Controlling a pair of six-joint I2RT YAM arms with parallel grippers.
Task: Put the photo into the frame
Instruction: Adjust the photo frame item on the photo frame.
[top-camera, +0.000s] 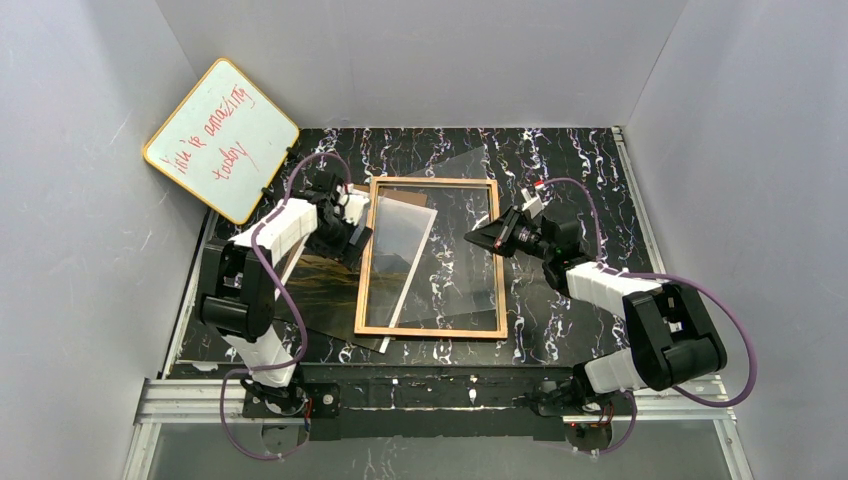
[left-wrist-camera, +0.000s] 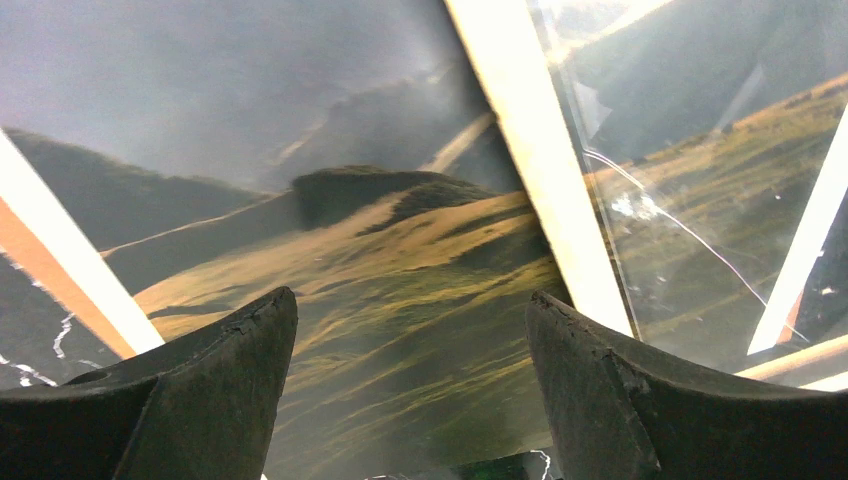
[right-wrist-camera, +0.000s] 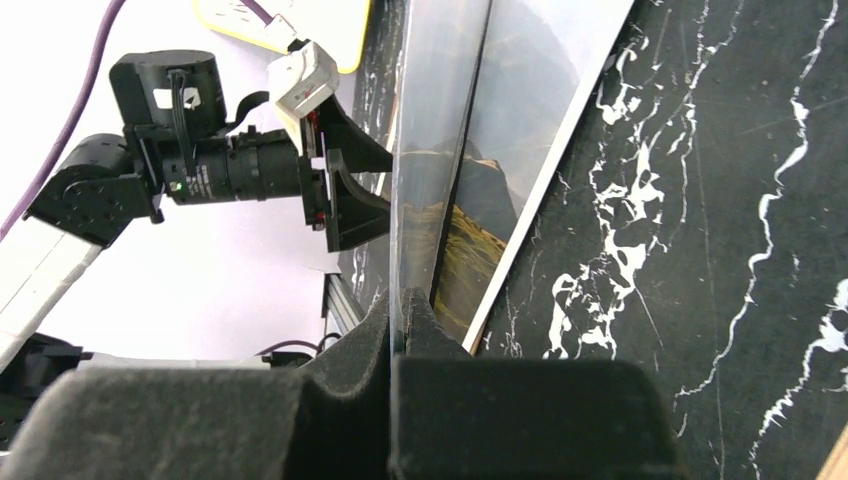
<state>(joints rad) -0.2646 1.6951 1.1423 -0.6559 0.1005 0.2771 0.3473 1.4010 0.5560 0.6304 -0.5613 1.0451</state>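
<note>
The frame (top-camera: 430, 330) lies wood-coloured side up in the middle of the table. The photo (top-camera: 322, 288), a mountain landscape, lies picture up at the frame's left, with one side slid under the frame's left bar (left-wrist-camera: 540, 150). My left gripper (left-wrist-camera: 410, 300) hovers open just above the photo (left-wrist-camera: 380, 230), with nothing between its fingers. My right gripper (right-wrist-camera: 400, 310) is shut on the edge of a clear pane (right-wrist-camera: 430, 170). It holds the pane tilted over the frame (top-camera: 462, 170) from the right side (top-camera: 472, 238).
A yellow-edged whiteboard (top-camera: 222, 138) with red writing leans in the back left corner. Grey walls close in the black marbled table (top-camera: 570, 160) on three sides. An orange-brown strip (left-wrist-camera: 40, 260) shows beside the photo's white border.
</note>
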